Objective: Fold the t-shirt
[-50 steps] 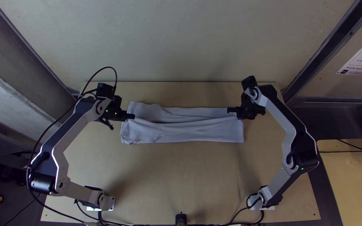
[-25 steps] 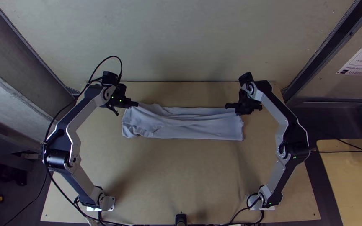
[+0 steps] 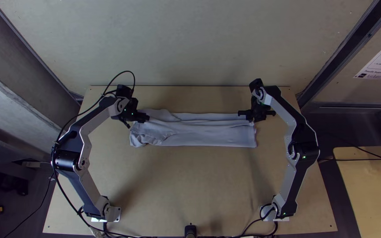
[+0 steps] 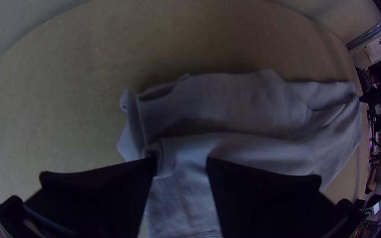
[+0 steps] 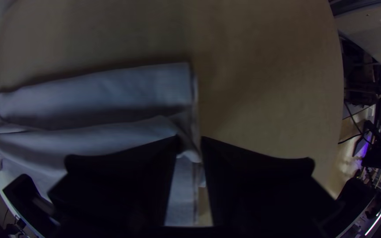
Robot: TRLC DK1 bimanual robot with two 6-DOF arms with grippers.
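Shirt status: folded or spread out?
Folded: the t-shirt lies as a long, narrow strip across the table, with layers and lengthwise creases visible.

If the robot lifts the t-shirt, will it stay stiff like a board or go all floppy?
Probably floppy: the t-shirt has soft wrinkles and a wavy far edge. It might sag between two grips, being a long strip. It likely won't roll, because it lies low on the table.
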